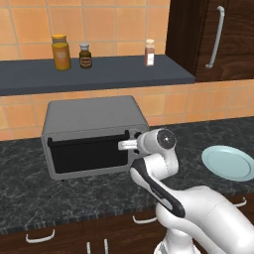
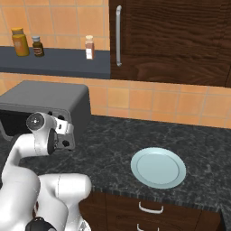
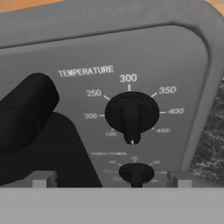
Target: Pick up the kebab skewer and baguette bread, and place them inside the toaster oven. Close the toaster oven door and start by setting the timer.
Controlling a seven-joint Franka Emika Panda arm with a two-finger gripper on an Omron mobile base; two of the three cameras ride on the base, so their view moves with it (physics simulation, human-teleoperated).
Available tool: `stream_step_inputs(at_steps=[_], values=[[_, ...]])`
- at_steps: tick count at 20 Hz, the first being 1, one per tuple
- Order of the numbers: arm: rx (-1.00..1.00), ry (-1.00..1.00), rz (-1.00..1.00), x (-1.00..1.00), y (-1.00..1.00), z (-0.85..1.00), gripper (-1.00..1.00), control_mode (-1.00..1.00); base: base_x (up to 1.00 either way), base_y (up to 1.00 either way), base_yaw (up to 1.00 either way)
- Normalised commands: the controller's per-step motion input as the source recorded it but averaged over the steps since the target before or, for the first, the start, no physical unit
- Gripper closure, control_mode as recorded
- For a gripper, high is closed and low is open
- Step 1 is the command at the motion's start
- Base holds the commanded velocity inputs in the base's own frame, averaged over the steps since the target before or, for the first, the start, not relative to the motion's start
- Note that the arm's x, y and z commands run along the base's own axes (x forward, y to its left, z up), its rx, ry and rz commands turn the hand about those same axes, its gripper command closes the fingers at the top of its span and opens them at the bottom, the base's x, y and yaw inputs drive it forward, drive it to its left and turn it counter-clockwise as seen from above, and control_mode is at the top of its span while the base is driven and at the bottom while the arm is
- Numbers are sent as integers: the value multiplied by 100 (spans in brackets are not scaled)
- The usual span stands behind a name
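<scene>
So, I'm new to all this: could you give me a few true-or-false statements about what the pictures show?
1. The toaster oven door is shut. True.
2. The blue plate carries a baguette. False: the plate is bare.
3. The temperature knob sits close in front of the hand camera. True.
4. The shelf holds five jars. False: three, namely an orange jar, a dark jar and a pale shaker.
5. The gripper has its jaws clamped on a skewer. False: the jaws stand open and hold nothing.
</scene>
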Motion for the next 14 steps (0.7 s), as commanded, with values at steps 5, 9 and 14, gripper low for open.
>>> stream_step_inputs(at_steps=[5,9,14], values=[[0,0,0,0,0,-12,-100,-100,0,0,0],[0,0,0,0,-1,-38,-100,-100,0,0,0],[0,0,0,0,0,-49,-100,-100,0,0,0]])
